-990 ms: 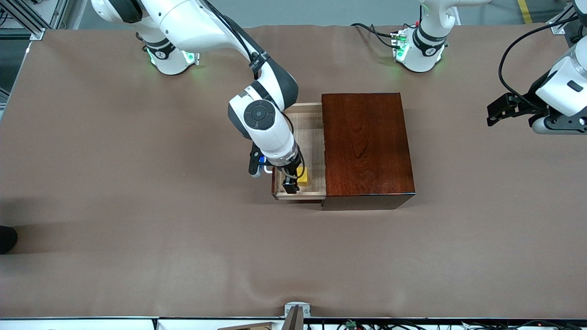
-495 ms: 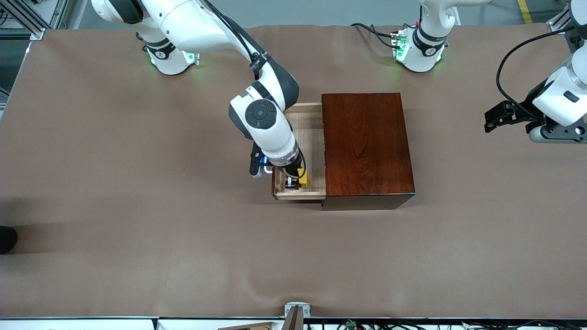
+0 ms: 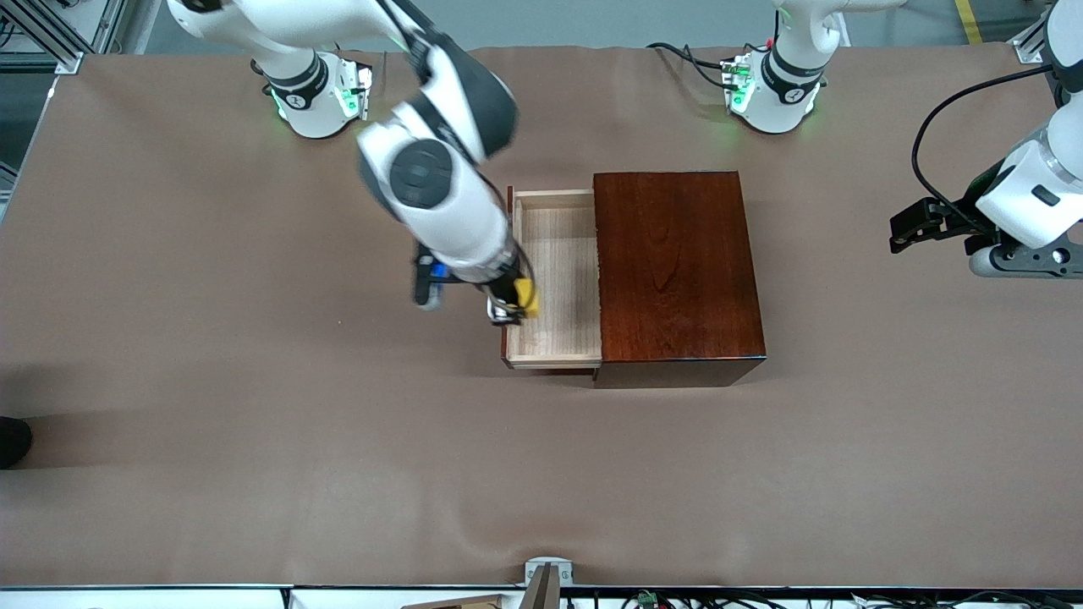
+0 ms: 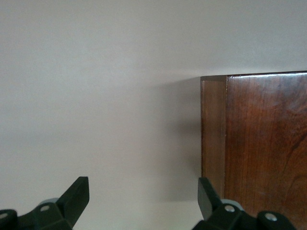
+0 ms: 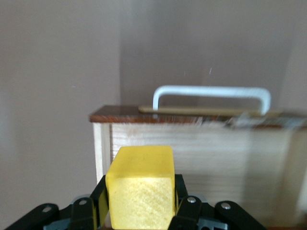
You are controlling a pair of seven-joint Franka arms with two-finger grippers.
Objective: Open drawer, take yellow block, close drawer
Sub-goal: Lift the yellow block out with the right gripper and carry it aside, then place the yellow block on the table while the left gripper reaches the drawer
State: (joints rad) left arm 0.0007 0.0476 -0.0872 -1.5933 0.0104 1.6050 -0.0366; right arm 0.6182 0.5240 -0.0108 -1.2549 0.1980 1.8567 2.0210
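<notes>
The yellow block (image 5: 139, 186), seemingly light and rigid, sat pinched by flat sides in the right hand (image 3: 510, 306) over the drawer (image 3: 558, 334); the left hand (image 4: 143, 201) waited spread.

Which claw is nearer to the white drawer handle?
Right. The right claw, shut on the yellow block, is over the open drawer beside its handle. The left claw waits open past the wooden box, toward the left arm's end.

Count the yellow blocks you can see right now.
1. The block is held in the right tool, lifted over the open drawer. None shows on the drawer's visible floor; the part inside the box is hidden.
</notes>
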